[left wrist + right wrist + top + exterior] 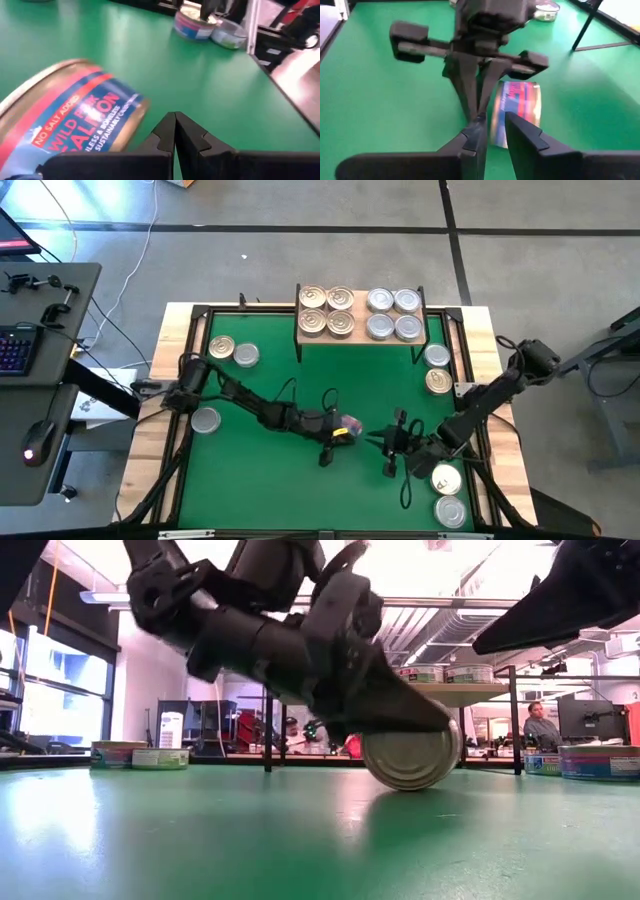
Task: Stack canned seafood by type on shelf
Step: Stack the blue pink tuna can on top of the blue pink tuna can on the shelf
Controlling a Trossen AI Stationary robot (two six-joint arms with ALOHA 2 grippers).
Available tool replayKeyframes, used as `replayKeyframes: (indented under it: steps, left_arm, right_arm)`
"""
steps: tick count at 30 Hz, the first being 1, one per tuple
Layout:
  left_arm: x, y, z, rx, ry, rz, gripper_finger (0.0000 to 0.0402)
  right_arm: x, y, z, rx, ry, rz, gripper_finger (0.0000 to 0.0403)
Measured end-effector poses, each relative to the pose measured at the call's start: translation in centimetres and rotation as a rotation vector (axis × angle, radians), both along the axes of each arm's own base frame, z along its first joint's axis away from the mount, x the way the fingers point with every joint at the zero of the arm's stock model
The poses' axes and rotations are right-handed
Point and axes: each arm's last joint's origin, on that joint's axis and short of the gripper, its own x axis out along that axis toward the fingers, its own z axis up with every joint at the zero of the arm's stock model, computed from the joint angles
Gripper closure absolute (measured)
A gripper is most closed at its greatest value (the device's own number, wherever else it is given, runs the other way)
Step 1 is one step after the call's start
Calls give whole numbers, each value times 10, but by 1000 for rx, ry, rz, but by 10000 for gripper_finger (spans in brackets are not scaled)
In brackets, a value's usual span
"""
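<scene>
Two dark, jointed, cabled arms [250, 402]

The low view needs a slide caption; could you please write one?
Left hand, shut, touches a salmon can standing on edge on the green mat.

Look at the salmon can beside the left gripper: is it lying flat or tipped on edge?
Tipped on edge. In the low view the can rests on its rim on the green mat, against the shut left gripper.
</scene>
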Motion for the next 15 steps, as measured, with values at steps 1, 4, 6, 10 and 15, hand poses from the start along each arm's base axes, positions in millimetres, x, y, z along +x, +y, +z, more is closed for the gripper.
replayKeyframes:
  steps: [1, 4, 6, 10, 15]
  left_arm:
    - [1, -1, 3, -3, 6, -13, 401]
    - [-1, -7, 11, 6, 34, -57, 401]
    - [-5, -11, 17, 24, 70, -72, 401]
    - [-21, -18, 27, 84, 212, -61, 401]
    - [-42, -25, 35, 225, 359, 61, 401]
  right_arm:
    - [0, 0, 0, 9, 0, -1, 340]
    - [2, -1, -4, 20, 7, -17, 329]
    - [5, -4, -6, 20, 17, -27, 311]
    - [16, -16, -5, 66, 38, -12, 248]
    - [37, -29, 4, 94, 94, 160, 149]
